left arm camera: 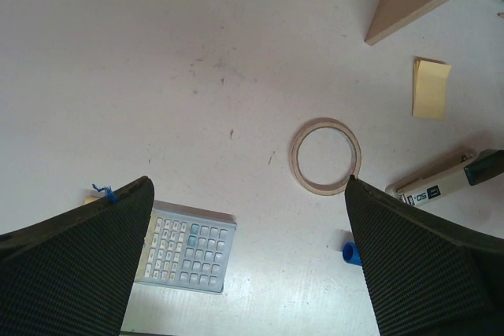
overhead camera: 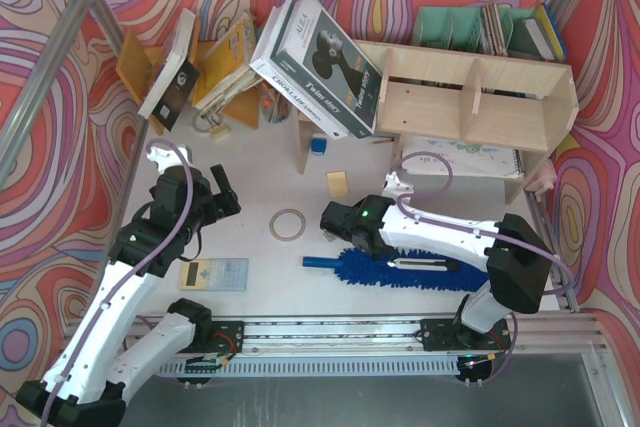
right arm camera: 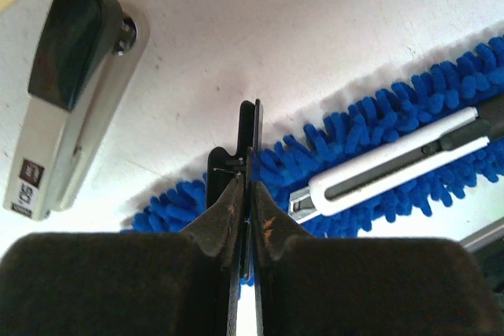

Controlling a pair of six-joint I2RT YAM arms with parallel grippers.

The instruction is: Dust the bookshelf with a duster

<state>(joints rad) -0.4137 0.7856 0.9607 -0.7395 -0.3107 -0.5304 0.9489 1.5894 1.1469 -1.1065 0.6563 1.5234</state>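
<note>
My right hand (right arm camera: 250,193) was shut tight, low over the fluffy head of the duster (overhead camera: 365,269), which lay flat on the table (left arm camera: 157,53) right under my fingertips. The handle end mattered, I judged, because the round handle is the only firm part to grip. A thin dark edge stood between my fingers; what it was I could not tell. A knife (right arm camera: 394,159) lay lengthwise on the fluffy head to the right of my fingers, so I reckoned any lift would tip it off. A stapler (right arm camera: 67,84) sat off to their left. The bookshelf (overhead camera: 470,97) stood well beyond this hand, with the duster nowhere near it, so I took the dusting as not yet begun. My left hand (left arm camera: 248,194) hung spread as wide as it goes, holding nothing, with a calculator (left arm camera: 189,245) below it. It was well apart from the duster, leaving the right hand room, I supposed.
</note>
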